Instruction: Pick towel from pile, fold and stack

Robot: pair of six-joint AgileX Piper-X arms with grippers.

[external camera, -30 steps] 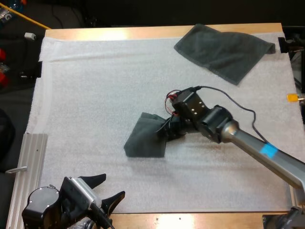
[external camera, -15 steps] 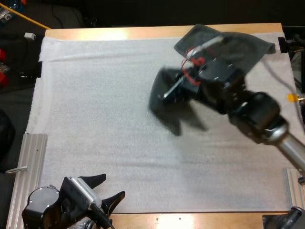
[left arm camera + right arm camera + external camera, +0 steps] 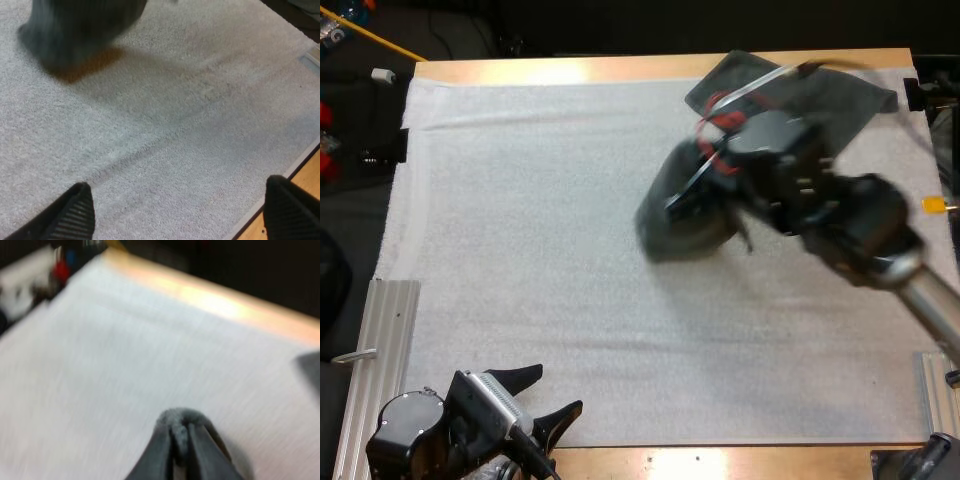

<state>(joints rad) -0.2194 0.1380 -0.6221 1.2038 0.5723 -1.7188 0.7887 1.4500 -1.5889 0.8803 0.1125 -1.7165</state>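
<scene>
While my left gripper (image 3: 555, 392) hangs open and empty over the mat's (image 3: 520, 200) near edge, my right gripper (image 3: 692, 198) pinches a bunched towel (image 3: 675, 228) above mid-mat. This is likely a lift and shake to open the towel, before it comes back down on the bare mat.

A wooden table (image 3: 620, 68), seen from above, is almost wholly covered by a white mat (image 3: 520, 250) with a soft, fibrous surface. Bare pale wood shows as a strip along the top of the mat, where light makes a bright glare, and again at the bottom edge. A ribbed aluminium rail (image 3: 378, 340) lies at the lower left. Beyond the table, at the top of the frame, the room is dark.
</scene>
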